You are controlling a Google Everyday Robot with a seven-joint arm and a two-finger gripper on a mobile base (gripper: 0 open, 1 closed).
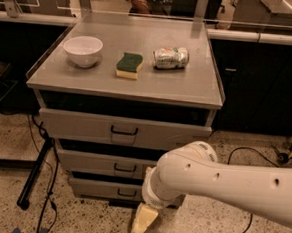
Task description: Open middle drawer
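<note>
The middle drawer (100, 163) is the second of three grey drawer fronts in the grey cabinet, with a small black pull handle (125, 167) at its centre. It sits closed, flush between the taller top drawer (85, 126) and the narrower bottom drawer (101, 188). My white arm (221, 186) comes in from the right and covers the right ends of the lower drawers. My gripper (143, 220) hangs low near the floor, below and right of the bottom drawer's handle.
On the cabinet top (188, 86) stand a white bowl (83, 50), a green and yellow sponge (129, 65) and a crushed can (170, 57). A black stand leg (34, 173) and cables (47, 202) lie on the floor at the left. Dark cabinets stand behind.
</note>
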